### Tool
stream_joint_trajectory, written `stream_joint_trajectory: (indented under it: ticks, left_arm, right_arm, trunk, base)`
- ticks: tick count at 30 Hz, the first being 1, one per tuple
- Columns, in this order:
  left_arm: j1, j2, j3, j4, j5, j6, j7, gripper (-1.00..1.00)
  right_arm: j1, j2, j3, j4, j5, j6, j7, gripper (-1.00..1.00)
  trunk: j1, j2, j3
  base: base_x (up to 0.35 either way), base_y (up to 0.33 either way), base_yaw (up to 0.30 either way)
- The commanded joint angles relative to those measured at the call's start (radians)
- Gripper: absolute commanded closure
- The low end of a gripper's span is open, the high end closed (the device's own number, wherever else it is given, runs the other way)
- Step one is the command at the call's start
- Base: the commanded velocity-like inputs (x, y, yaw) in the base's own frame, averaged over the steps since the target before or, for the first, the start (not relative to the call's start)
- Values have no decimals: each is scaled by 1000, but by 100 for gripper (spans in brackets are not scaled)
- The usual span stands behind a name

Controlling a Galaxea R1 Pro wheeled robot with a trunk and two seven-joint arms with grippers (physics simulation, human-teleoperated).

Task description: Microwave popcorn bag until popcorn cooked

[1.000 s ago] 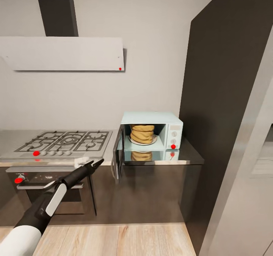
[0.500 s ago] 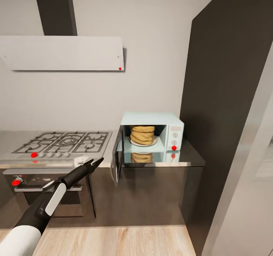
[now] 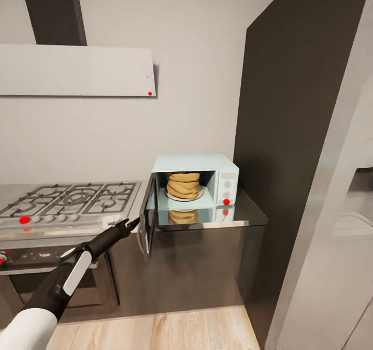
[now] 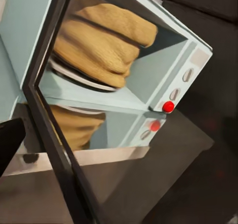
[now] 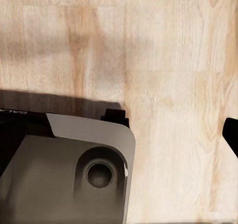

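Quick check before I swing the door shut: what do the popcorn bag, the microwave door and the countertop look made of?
Popcorn bag: tan, matte, wrinkled in bulging folds, so probably paper. Microwave door: dark frame with a see-through pane, likely glass. Countertop: smooth grey polished slab, stone-like; it mirrors the bag and the red dot.

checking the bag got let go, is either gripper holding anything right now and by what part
Nothing is held. The left gripper hangs empty beside the open microwave door; the popcorn bag sits inside.
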Motion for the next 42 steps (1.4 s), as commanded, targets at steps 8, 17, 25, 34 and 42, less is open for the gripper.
stream_joint_trajectory:
  ticks: [8,17,25,34,42]
  left_arm:
    - [0,-1,-2,0,7,-22,-2,-100]
    - [0,-10,-2,-6,4,-23,1,-100]
    - [0,-46,-2,-7,-2,-23,13,-100]
    - [0,-48,-1,-7,-2,-36,15,-100]
    - [0,-47,-3,-13,-1,-45,14,-100]
  right_arm:
    - [-1,-1,-9,4,9,-4,2,-100]
    - [-1,-1,-10,5,9,-5,0,-100]
    - [-1,-2,-10,4,8,-5,0,-100]
    - [-1,-5,-13,3,6,-6,-1,-100]
    - [-1,-7,-16,5,3,-7,0,-100]
  trunk:
    - [0,-1,-1]
    - [0,-1,-1]
    - [0,-1,-1]
    - [0,-1,-1]
    - [0,-1,-1]
  base:
    - [0,0,-240]
    - [0,0,-240]
    - [0,0,-240]
    - [0,0,-240]
    - [0,0,-240]
